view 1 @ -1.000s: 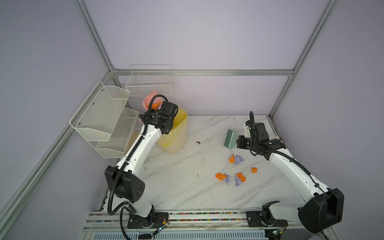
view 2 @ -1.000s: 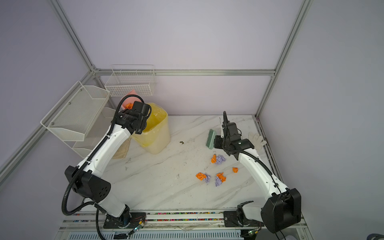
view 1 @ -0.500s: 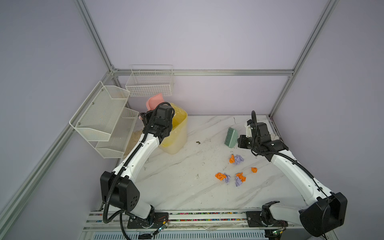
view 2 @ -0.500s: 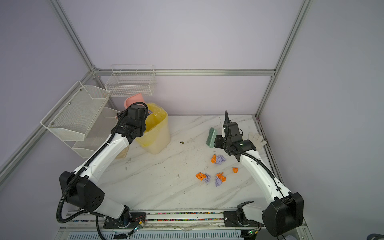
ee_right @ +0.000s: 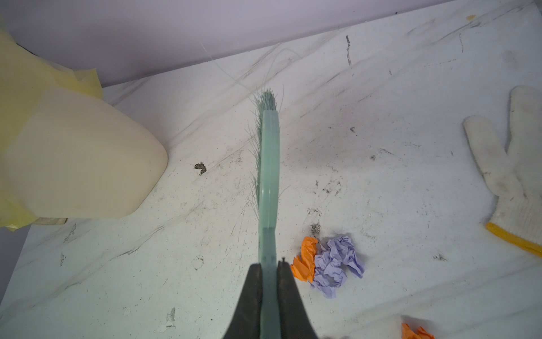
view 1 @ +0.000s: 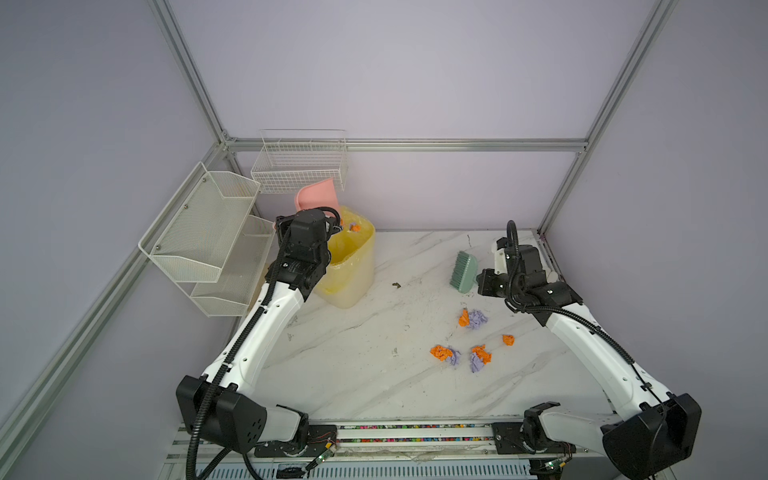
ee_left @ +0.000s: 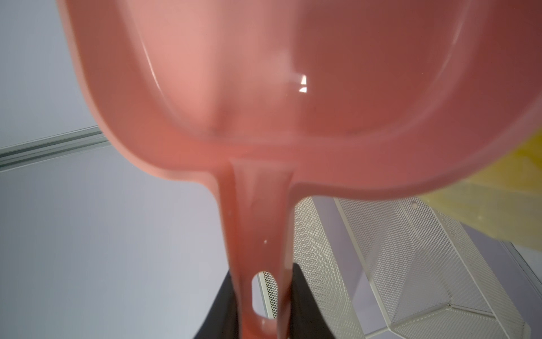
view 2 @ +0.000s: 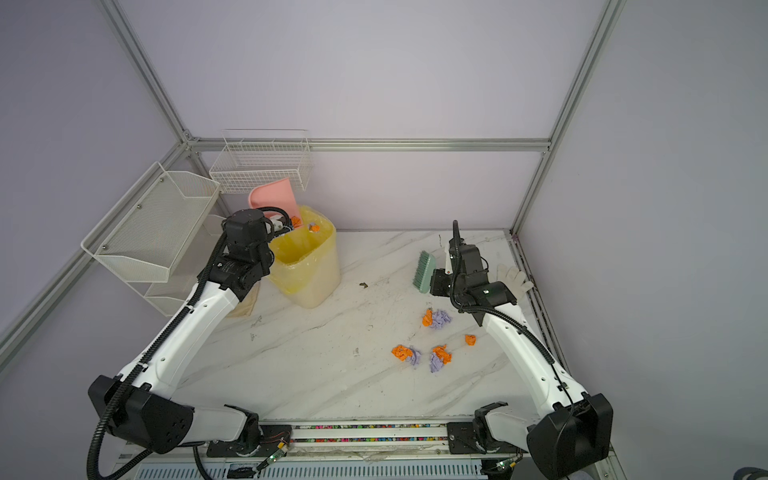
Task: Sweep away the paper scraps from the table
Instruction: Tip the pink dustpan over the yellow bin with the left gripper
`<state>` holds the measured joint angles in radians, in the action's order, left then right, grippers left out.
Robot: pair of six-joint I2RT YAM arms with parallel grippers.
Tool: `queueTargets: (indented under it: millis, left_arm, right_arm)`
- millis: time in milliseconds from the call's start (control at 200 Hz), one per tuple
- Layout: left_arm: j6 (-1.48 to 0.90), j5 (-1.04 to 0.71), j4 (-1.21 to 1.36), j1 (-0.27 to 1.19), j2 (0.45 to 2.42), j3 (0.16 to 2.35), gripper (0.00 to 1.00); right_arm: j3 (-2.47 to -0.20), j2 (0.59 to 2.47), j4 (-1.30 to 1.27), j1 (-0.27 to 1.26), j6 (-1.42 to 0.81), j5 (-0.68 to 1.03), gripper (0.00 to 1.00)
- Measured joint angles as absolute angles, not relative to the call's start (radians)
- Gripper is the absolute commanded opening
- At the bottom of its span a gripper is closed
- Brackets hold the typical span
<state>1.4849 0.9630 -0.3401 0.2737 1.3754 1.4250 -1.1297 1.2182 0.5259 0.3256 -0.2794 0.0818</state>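
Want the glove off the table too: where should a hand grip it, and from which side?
Probably the cuff by its yellow band, from straight above: the white glove lies flat on the table, leaving no raised side to close on, and the banded cuff looks firmer than the spread fingers.

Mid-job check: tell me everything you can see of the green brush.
The green brush is pale, slightly translucent plastic: a long narrow back, a thin flat handle, and green bristles along one side, a few splayed loose. The right gripper is shut on the handle end. In a top view the brush faces its bristles toward the yellow bin and seems held above the table. The nearest paper scraps lie apart from it.
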Motion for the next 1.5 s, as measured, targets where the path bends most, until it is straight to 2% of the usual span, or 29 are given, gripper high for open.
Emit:
queueTargets:
  millis: [165, 430, 535, 870, 1170, 1310, 1500]
  left_arm:
    - [1.481, 0.936, -0.415, 0.251, 1.375, 1.425, 0.00]
    - [1.508, 0.915, -0.393, 0.247, 1.372, 1.423, 0.00]
    - [1.546, 0.871, -0.323, 0.256, 1.329, 1.349, 0.00]
    - [1.552, 0.810, -0.380, 0.255, 1.287, 1.322, 0.00]
    - [1.554, 0.830, -0.219, 0.253, 1.299, 1.326, 0.00]
    - [1.518, 0.855, -0.204, 0.317, 1.305, 1.386, 0.00]
    - [1.425, 0.922, -0.210, 0.495, 1.341, 1.525, 0.00]
  right_arm:
    - [-1.130, 1.216, 0.525, 0.326, -0.278, 0.080, 0.00]
    - [-1.130, 1.199, 0.525, 0.325, -0.278, 0.067, 0.00]
    - [-1.130, 1.193, 0.521, 0.325, -0.275, 0.067, 0.00]
    - [-1.118, 1.187, 0.497, 0.326, -0.275, 0.068, 0.00]
    - [-1.116, 1.185, 0.496, 0.325, -0.276, 0.067, 0.00]
    - [-1.117, 1.184, 0.496, 0.326, -0.276, 0.063, 0.00]
    - [-1.131, 1.203, 0.511, 0.326, -0.279, 0.020, 0.00]
